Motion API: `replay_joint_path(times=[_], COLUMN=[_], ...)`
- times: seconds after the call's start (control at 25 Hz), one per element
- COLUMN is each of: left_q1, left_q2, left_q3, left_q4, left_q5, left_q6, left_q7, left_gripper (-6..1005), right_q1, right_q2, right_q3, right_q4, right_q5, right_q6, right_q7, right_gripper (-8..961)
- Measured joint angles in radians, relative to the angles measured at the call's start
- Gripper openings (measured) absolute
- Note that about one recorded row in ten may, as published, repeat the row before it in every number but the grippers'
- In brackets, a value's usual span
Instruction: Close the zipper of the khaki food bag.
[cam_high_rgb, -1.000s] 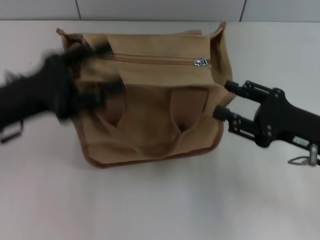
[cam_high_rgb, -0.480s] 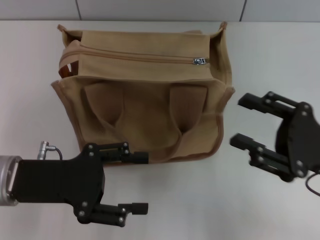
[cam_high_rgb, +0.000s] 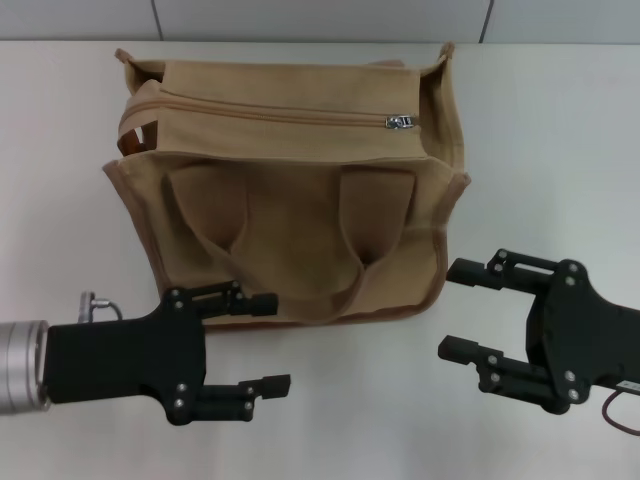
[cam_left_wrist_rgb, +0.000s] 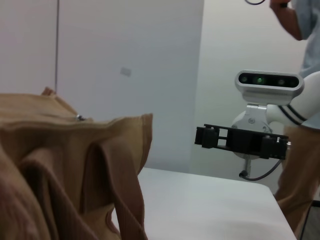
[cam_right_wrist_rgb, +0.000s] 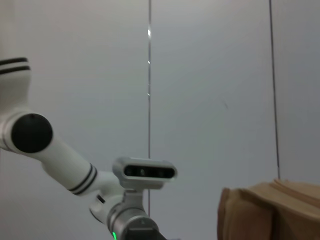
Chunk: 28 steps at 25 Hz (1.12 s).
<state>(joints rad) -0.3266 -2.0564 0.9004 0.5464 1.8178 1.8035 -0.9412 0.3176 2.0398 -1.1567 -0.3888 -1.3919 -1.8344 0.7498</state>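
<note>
khaki food bag (cam_high_rgb: 300, 190) between spread grippers

A white table (cam_high_rgb: 330, 410) (bare-topped) meets a pale paneled wall (cam_high_rgb: 320, 18) behind.

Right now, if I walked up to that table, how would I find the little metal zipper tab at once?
Look for the big khaki food bag on the white table, beyond the two black grippers. Along its top panel runs a tan zipper; follow it toward the robot's right end. The pull is the only shiny silver piece on the cloth.
</note>
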Motion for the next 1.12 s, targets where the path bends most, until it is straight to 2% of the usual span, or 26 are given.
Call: replay_joint_path(times=[0.2, 0.32, 0.36, 0.52, 0.64, 0.88, 1.12], left_q1=[0.011, 0.021, 0.038, 0.044, 0.046, 0.058, 0.058], left_q2=[0.002, 0.002, -0.002, 0.003, 0.006, 0.006, -0.001], left_q3=[-0.002, -0.007, -0.016, -0.023, -0.037, -0.04, -0.039], left_q4=[-0.006, -0.009, -0.011, -0.011, -0.011, -0.012, -0.013], left_q5=[-0.002, -0.005, -0.006, -0.006, -0.003, 0.001, 0.002], left_q6=[-0.001, 0.01, 0.077, 0.12, 0.117, 0.102, 0.094], left_q7=[0.016, 0.037, 0.069, 0.072, 0.072, 0.073, 0.073], left_gripper=[785, 785, 785, 785, 785, 785, 785], right_q1=[0.012, 0.043, 0.057, 0.09, 0.087, 0.069, 0.067], right_q2=[0.0, -0.002, -0.001, 0.021, 0.035, 0.037, 0.037], right_q3=[-0.006, -0.009, -0.012, -0.009, -0.008, -0.002, -0.001], right_q4=[0.0, -0.006, -0.006, -0.01, -0.032, -0.045, -0.046], right_q5=[-0.016, -0.068, -0.092, -0.241, -0.294, -0.306, -0.306], right_q6=[0.051, 0.055, 0.055, 0.081, 0.088, 0.103, 0.128], right_q7=[0.104, 0.207, 0.224, 0.24, 0.233, 0.221, 0.217], right_gripper=[702, 713, 716, 730, 741, 813, 813])
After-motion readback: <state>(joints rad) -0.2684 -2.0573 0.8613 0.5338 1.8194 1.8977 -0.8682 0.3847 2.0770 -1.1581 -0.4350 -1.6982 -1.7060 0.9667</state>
